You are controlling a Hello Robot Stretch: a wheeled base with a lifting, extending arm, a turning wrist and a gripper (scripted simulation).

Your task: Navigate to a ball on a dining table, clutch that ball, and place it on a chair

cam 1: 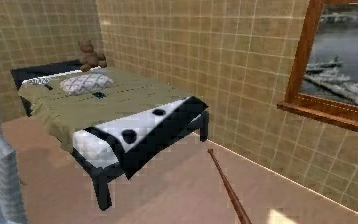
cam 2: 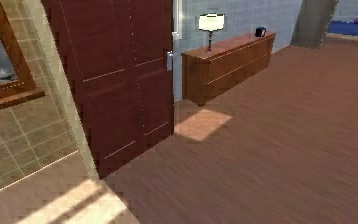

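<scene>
A bed (cam 1: pixel 117 115) with an olive cover and a white blanket with black spots stands in the forward view's middle. A brown teddy bear (cam 1: pixel 90 54) sits at its head, beside a checked pillow (cam 1: pixel 85 83). A long reddish bat (cam 1: pixel 228 184) lies on the floor beside the bed.
Tiled walls enclose the bedroom, with a wood-framed window (cam 1: pixel 332 62) on the forward view's right. In the arm side view a dark red door (cam 2: pixel 112 75) stands beside the tiled wall. Beyond it a wooden dresser (cam 2: pixel 227 62) carries a lamp (cam 2: pixel 210 24). Open wooden floor (cam 2: pixel 267 150) stretches rightward.
</scene>
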